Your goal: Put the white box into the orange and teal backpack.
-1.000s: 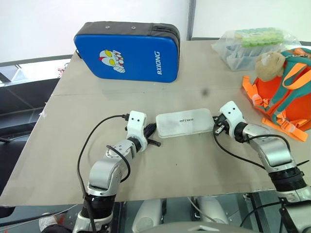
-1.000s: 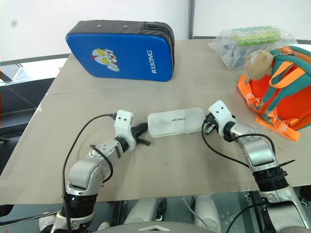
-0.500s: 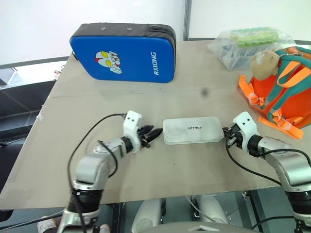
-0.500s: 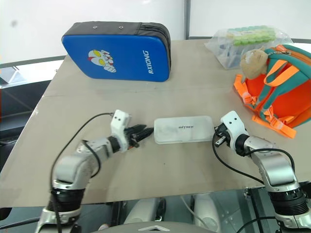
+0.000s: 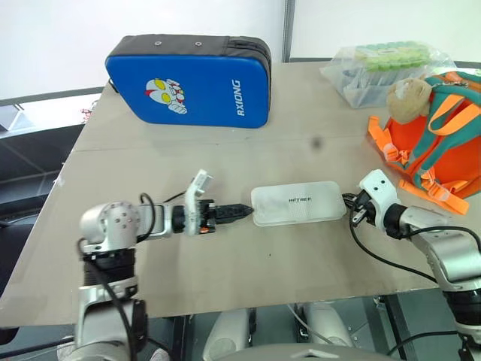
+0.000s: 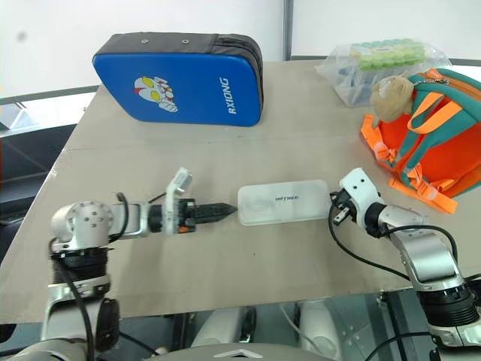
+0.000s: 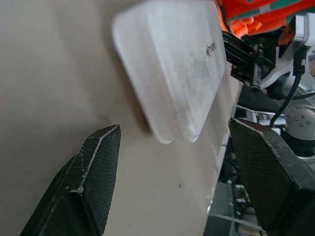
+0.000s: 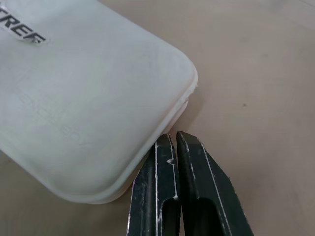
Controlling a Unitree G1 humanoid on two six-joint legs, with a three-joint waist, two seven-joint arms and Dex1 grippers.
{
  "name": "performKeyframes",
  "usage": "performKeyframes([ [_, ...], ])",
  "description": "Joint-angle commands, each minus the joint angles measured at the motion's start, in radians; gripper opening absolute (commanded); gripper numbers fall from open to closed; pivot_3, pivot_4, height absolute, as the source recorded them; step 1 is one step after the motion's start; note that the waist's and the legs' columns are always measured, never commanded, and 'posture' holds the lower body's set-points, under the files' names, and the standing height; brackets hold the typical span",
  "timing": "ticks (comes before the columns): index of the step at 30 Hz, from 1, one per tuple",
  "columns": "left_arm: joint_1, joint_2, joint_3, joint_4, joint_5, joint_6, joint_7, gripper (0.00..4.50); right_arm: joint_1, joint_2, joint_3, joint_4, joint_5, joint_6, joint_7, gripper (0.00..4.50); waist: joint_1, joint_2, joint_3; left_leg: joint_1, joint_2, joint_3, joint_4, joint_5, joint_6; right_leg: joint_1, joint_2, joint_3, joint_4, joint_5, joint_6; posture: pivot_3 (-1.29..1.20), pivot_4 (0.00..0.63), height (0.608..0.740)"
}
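Two grippers bracket the load. The left gripper [image 7: 170, 189] stands released, jaws spread wide, aimed at the near short end of the white box [image 5: 297, 204] and just short of it. The right gripper [image 8: 176, 189] is clenched, both fingers pressed together and empty, its tips at the opposite short end, touching or nearly touching the rim seam.

One white box lies flat on the surface [image 5: 225, 143], between the two grippers and apart from the orange and teal backpack [image 5: 436, 150], which rests near the right edge of the surface with one plush charm [image 5: 409, 96] at its top.

Handling judgement: the box appears to be rigid moulded plastic, probably light, with smooth faces and rounded corners that are likely to slip. The flat profile offers little purchase from above. The recommended hold is across the thickness at a short end, or pinched along the seam where the two shells meet. Whether the backpack opening is unzipped cannot be determined.

Other items counted: one blue case [image 5: 192, 81] and one clear container of green items [image 5: 387, 68], both at the far side.
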Motion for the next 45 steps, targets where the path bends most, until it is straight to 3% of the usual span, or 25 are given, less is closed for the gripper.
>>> performKeyframes([
  [1, 0.000, -0.028, -0.023, 0.016, 0.020, -0.014, 0.022, 3.54, -0.028, 0.009, 0.030, -0.027, 0.012, -0.008, 0.034, 0.00, 0.001, 0.000, 0.000, 0.001, 0.000, 0.000, -0.001, 0.000, -0.001, 0.000, 0.000, 0.000, 0.000, 0.000, 0.000, 0.00, 0.150, 0.740],
  [6, -0.007, -0.124, 0.012, 0.058, 0.015, -0.046, 0.050, 3.54, -0.040, 0.060, 0.097, -0.015, 0.010, -0.018, 0.051, 0.00, 0.009, 0.000, -0.001, 0.001, 0.000, -0.001, -0.001, 0.001, -0.003, 0.001, 0.000, 0.000, 0.000, 0.000, 0.000, 0.00, 0.150, 0.740],
  [9, -0.011, -0.170, 0.092, 0.084, 0.006, -0.035, 0.086, 2.70, -0.020, 0.068, 0.054, -0.014, 0.020, -0.015, 0.039, 0.00, 0.012, 0.000, -0.001, 0.001, -0.002, -0.001, 0.000, 0.001, -0.002, 0.002, -0.001, 0.000, 0.000, 0.000, 0.000, 0.00, 0.150, 0.740],
  [10, -0.011, -0.179, 0.113, 0.089, 0.000, -0.026, 0.093, 2.06, -0.011, 0.065, 0.039, -0.017, 0.022, -0.015, 0.037, 0.00, 0.012, 0.000, -0.001, 0.001, -0.002, -0.001, 0.000, 0.001, -0.002, 0.002, -0.001, 0.000, 0.000, 0.000, 0.000, 0.00, 0.150, 0.740],
  [11, -0.010, -0.187, 0.129, 0.091, -0.004, -0.016, 0.099, 1.76, 0.004, 0.060, 0.023, -0.023, 0.023, -0.019, 0.033, 0.00, 0.013, 0.000, -0.001, 0.001, -0.003, -0.001, 0.000, 0.001, -0.002, 0.002, -0.001, 0.000, 0.000, 0.000, 0.000, 0.00, 0.150, 0.740],
  [13, -0.005, -0.197, 0.145, 0.087, -0.010, -0.006, 0.108, 1.31, 0.032, 0.058, -0.012, -0.034, 0.019, -0.031, 0.013, 0.00, 0.018, -0.001, -0.001, 0.000, -0.003, -0.002, 0.000, 0.001, -0.002, 0.002, -0.002, 0.000, 0.000, 0.000, 0.000, 0.00, 0.150, 0.740],
  [16, -0.001, -0.214, 0.174, 0.075, -0.025, 0.001, 0.123, 1.15, 0.080, 0.057, -0.117, -0.072, 0.054, -0.030, -0.021, 0.00, 0.024, -0.001, -0.001, 0.000, -0.003, -0.002, 0.000, 0.001, -0.002, 0.001, -0.002, 0.000, 0.000, 0.000, 0.000, 0.00, 0.150, 0.740],
  [19, -0.004, -0.222, 0.201, 0.054, -0.044, 0.003, 0.130, 1.15, 0.126, 0.065, -0.302, -0.177, 0.147, 0.056, -0.073, 0.75, 0.028, -0.001, -0.001, -0.001, -0.003, -0.003, 0.000, 0.001, -0.002, 0.001, -0.002, 0.000, 0.000, 0.000, 0.000, 0.00, 0.150, 0.740],
  [23, -0.013, -0.230, 0.238, 0.021, -0.069, -0.015, 0.144, 1.15, 0.174, 0.073, -0.570, -0.390, 0.333, 0.259, -0.155, 2.57, 0.026, -0.001, -0.001, -0.002, -0.002, -0.003, 0.000, 0.001, -0.002, 0.000, -0.005, 0.000, 0.000, 0.000, 0.000, 0.00, 0.150, 0.740],
  [27, -0.037, -0.267, 0.281, 0.014, -0.092, -0.033, 0.179, 1.15, 0.249, 0.012, -0.814, -0.530, 0.550, 0.472, -0.164, 4.46, 0.029, -0.001, -0.001, -0.003, -0.001, -0.006, -0.001, 0.001, -0.002, 0.000, -0.005, -0.002, 0.000, 0.000, 0.000, 0.00, 0.150, 0.740],
  [30, -0.056, -0.295, 0.293, 0.001, -0.117, -0.016, 0.192, 1.15, 0.174, -0.019, -0.910, -0.495, 0.560, 0.600, -0.300, 4.50, 0.026, -0.001, -0.001, -0.004, -0.002, -0.005, 0.000, 0.001, -0.002, 0.000, -0.005, -0.001, -0.001, 0.000, 0.000, 0.00, 0.150, 0.740],
  [34, -0.071, -0.312, 0.283, -0.010, -0.134, -0.004, 0.198, 1.15, 0.002, 0.009, -0.864, -0.381, 0.475, 0.623, -0.477, 4.50, 0.026, -0.001, -0.001, -0.004, -0.005, -0.004, 0.001, -0.001, 0.002, 0.000, -0.006, -0.001, -0.001, 0.000, 0.000, 0.00, 0.150, 0.740],
  [41, -0.072, -0.311, 0.271, -0.038, -0.144, -0.036, 0.218, 1.15, -0.224, 0.049, -0.621, -0.017, 0.261, 0.297, -0.533, 4.50, 0.017, -0.001, -0.001, -0.004, -0.004, -0.002, 0.000, 0.002, -0.002, -0.001, -0.002, 0.001, 0.000, 0.000, 0.000, 0.00, 0.150, 0.740],
  [43, -0.066, -0.312, 0.287, -0.066, -0.151, -0.052, 0.230, 1.15, -0.293, 0.043, -0.568, 0.105, 0.222, 0.175, -0.493, 3.70, 0.014, 0.000, -0.001, -0.006, -0.004, -0.001, 0.000, 0.002, -0.002, -0.003, -0.002, 0.001, -0.001, 0.000, 0.000, 0.00, 0.150, 0.740],
  [45, -0.055, -0.317, 0.296, -0.090, -0.157, -0.065, 0.244, 1.15, -0.325, 0.032, -0.535, 0.167, 0.201, 0.113, -0.458, 2.58, 0.012, 0.000, -0.001, -0.010, -0.005, -0.001, 0.000, 0.002, -0.002, -0.008, -0.002, 0.001, 0.000, 0.000, 0.000, 0.00, 0.150, 0.740],
])
